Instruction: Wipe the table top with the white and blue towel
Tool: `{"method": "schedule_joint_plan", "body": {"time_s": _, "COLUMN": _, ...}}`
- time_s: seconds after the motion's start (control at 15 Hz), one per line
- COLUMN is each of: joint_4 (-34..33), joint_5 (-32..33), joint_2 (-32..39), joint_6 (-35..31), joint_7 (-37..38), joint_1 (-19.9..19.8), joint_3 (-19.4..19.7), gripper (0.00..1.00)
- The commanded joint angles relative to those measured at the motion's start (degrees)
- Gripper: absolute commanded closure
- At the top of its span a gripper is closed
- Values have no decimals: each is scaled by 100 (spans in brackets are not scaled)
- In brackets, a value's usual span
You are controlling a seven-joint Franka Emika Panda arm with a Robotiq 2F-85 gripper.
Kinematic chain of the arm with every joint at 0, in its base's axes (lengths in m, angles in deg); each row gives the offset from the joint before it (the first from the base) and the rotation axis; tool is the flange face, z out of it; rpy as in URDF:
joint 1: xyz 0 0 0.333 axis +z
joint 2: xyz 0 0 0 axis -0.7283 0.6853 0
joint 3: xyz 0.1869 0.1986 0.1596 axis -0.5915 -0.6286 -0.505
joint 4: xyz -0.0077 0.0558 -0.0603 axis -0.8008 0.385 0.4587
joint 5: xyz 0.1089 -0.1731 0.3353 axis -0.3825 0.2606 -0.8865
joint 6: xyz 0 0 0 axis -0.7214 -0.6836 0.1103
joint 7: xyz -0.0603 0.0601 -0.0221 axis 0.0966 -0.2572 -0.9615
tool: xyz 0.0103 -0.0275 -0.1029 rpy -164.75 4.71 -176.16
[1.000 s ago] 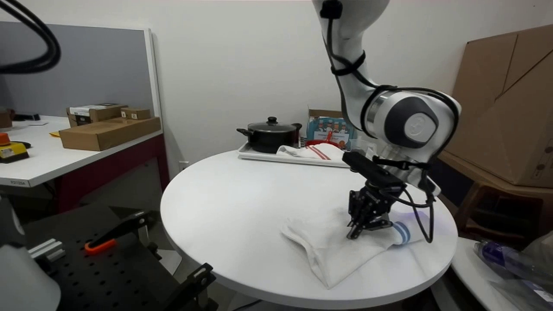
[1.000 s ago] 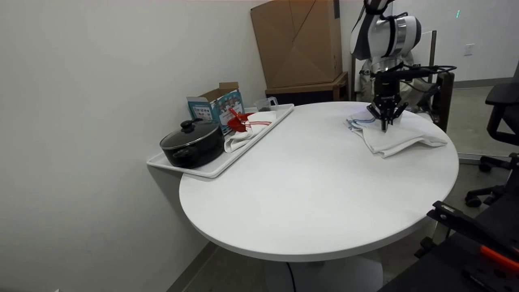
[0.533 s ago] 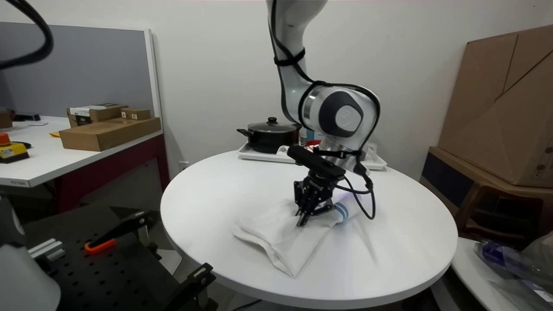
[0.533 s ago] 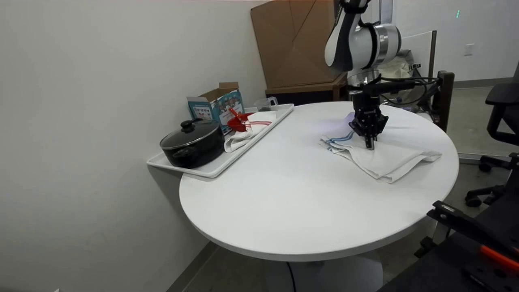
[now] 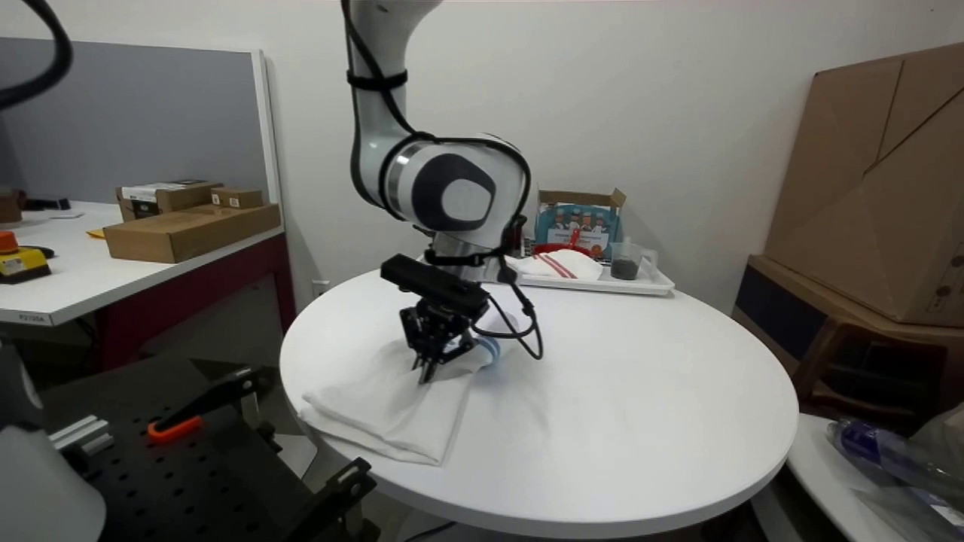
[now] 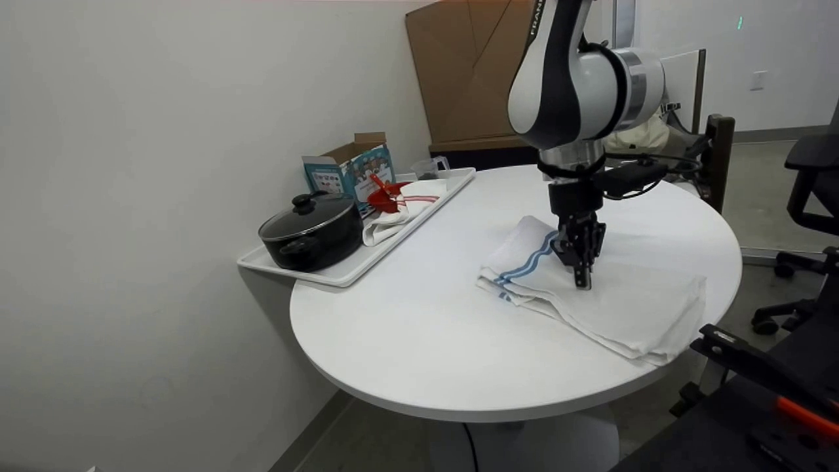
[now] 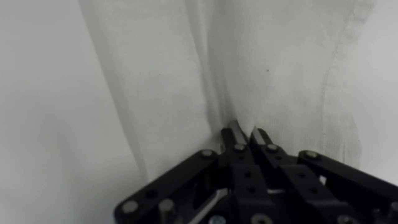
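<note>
We saw the white and blue towel [image 6: 632, 305] folded in layers on the round table top [image 6: 419, 344], one end by the rim: soft creases, paired blue stripes across the opposite end, a tiny dark speck up close. We had the gripper [image 7: 247, 133] clamped on a fold, fingers [image 7: 229, 139] nearly together.

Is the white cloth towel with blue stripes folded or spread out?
Folded: in an exterior view, the blue-striped white cloth towel shows stacked layers along one edge.
</note>
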Motion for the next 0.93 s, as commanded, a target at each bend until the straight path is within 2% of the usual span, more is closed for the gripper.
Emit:
{"method": "schedule_joint_plan", "body": {"time_s": 0.0, "joint_4": 1275, "joint_5": -165, "joint_2": -418, "joint_6": -967, "joint_7": -565, "joint_1": -137, "joint_3": -805, "gripper": 99}}
{"method": "schedule_joint_plan", "body": {"time_s": 0.13, "joint_4": 1783, "joint_5": -311, "joint_2": -527, "joint_6": -1357, "joint_7": -538, "joint_1": -211, "joint_3": -1425, "gripper": 99}}
{"method": "schedule_joint_plan", "body": {"time_s": 0.33, "joint_4": 2052, "joint_5": -324, "joint_2": -374, "joint_6": -1671, "joint_7": -240, "joint_1": -331, "joint_3": -2177, "gripper": 99}}
{"method": "schedule_joint_plan", "body": {"time_s": 0.47, "joint_4": 2055, "joint_5": -220, "joint_2": -286, "joint_6": -1733, "joint_7": -17, "joint_1": -322, "joint_3": -2349, "gripper": 99}}
{"method": "schedule_joint_plan", "body": {"time_s": 0.6, "joint_4": 1973, "joint_5": -167, "joint_2": -233, "joint_6": -1700, "joint_7": 148, "joint_1": -295, "joint_3": -2364, "gripper": 99}}
{"method": "schedule_joint_plan", "body": {"time_s": 0.87, "joint_4": 1696, "joint_5": -175, "joint_2": -153, "joint_6": -1624, "joint_7": 370, "joint_1": -267, "joint_3": -2176, "gripper": 99}}
